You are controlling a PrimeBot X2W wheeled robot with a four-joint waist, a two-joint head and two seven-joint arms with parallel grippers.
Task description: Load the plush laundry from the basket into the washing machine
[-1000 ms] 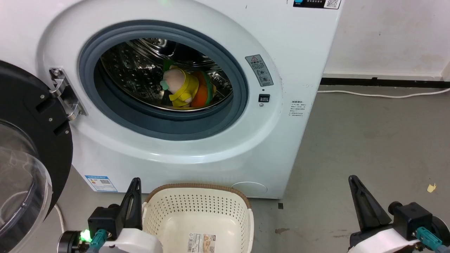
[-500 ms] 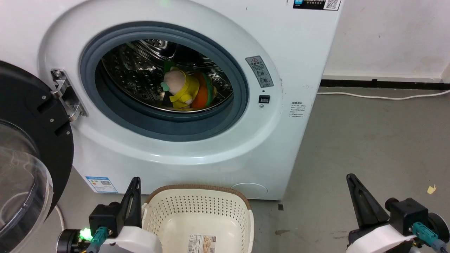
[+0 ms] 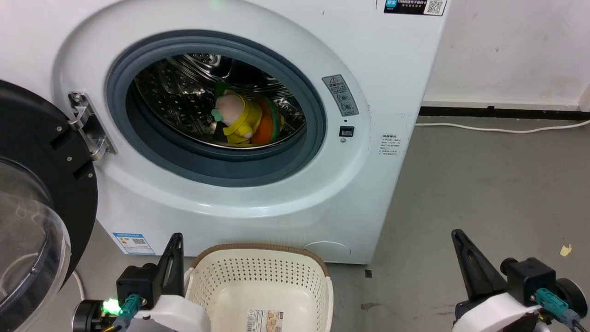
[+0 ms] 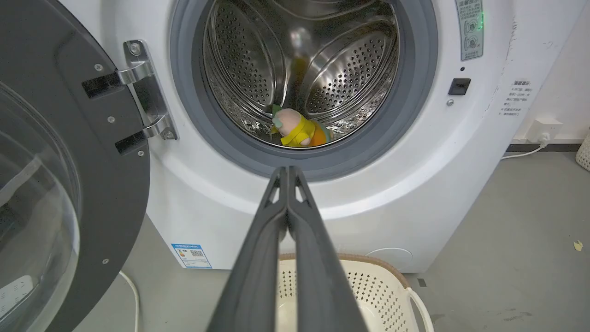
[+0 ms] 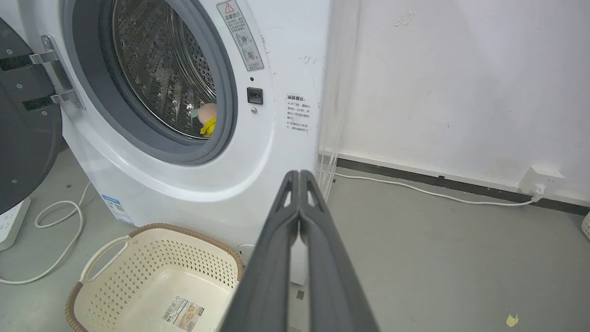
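Lying together low in the shiny perforated steel drum (image 3: pixel 184 97) of the large white front-loading washing machine (image 3: pixel 258 216) was the plush laundry: a pale pink-headed doll in yellow with green bits (image 3: pixel 235 115) and, touching it on the head view's right, an orange-and-green striped burger-like plush (image 3: pixel 268 124). The cream perforated plastic basket with a brown rim (image 3: pixel 260 248) stood on the grey floor (image 3: pixel 484 193) just before the machine, a paper label (image 3: pixel 265 320) with a barcode on its inside bottom, its print too small to read. On the machine's front, a grey warning sticker with a red triangle (image 3: pixel 339 94) sat right of the grey rubber seal (image 3: pixel 315 129), above a small black latch socket (image 3: pixel 346 131) and a block of tiny unreadable print (image 3: pixel 389 144); a blue sticker with a QR code (image 3: pixel 133 243) sat low on the left, and a black strip with another QR code (image 3: pixel 415 5) at the top edge. The black-framed clear round door (image 3: pixel 46 152) hung wide open on its steel hinge (image 3: pixel 87 124). The right wrist view took in a white wall socket (image 5: pixel 541 180) with a white cable (image 5: pixel 415 186) running along the wall's foot and a white power strip (image 5: pixel 11 221) on the floor; the left wrist view looked straight into the drum. The left gripper (image 4: pixel 286 173) and the right gripper (image 5: pixel 299 176) each had 2 fingers pressed together on nothing, the left just beside the basket, the right well apart from it over the floor, both well short of the toys.
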